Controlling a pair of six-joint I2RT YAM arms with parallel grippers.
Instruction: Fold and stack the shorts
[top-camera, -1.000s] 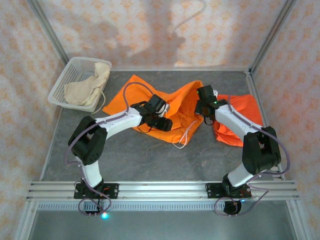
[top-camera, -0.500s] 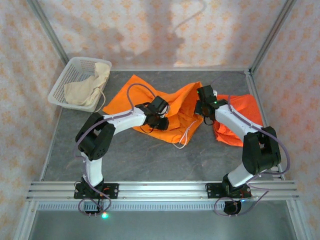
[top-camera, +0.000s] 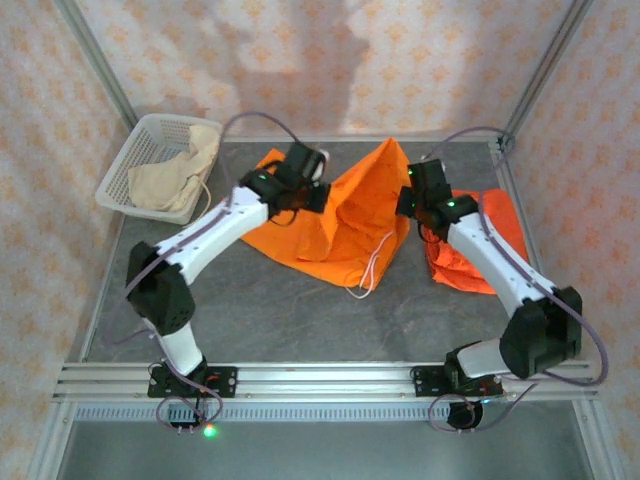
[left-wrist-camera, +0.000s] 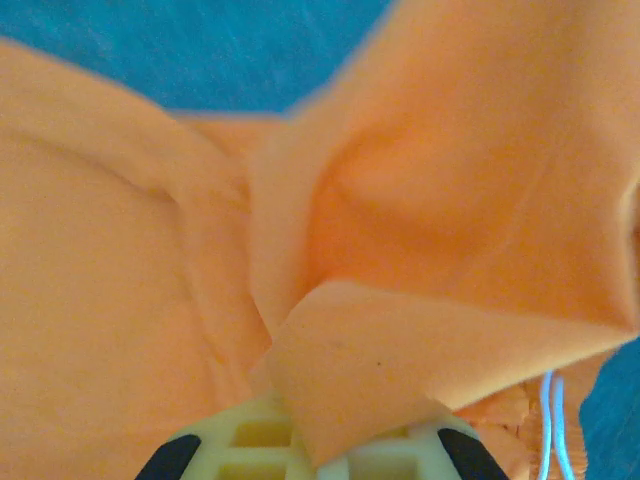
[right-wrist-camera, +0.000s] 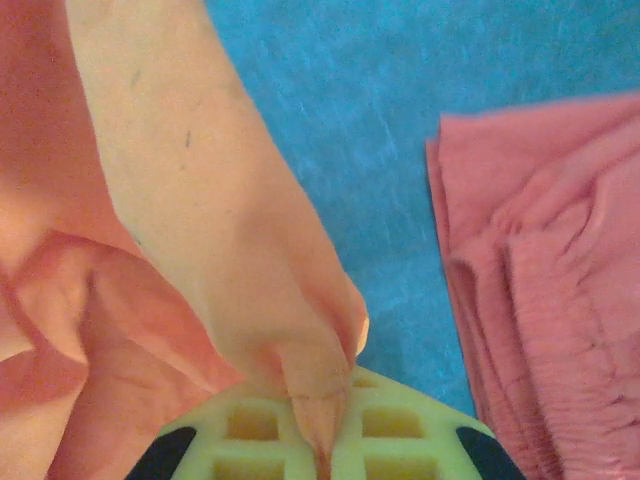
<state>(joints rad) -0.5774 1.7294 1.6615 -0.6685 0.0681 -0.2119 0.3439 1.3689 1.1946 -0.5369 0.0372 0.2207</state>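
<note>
Orange shorts hung tented above the grey counter in the overhead view, one edge pinched in the left claw, another in the right claw. A second orange pair lay bunched on the counter just beside the right arm, and cream shorts sat heaped in a white basket at the far left corner. From the left wrist, the left claw was clamped on a fold of the orange cloth. From the right wrist, the right claw nipped a gathered edge, the second orange pair lying nearby on the counter.
</note>
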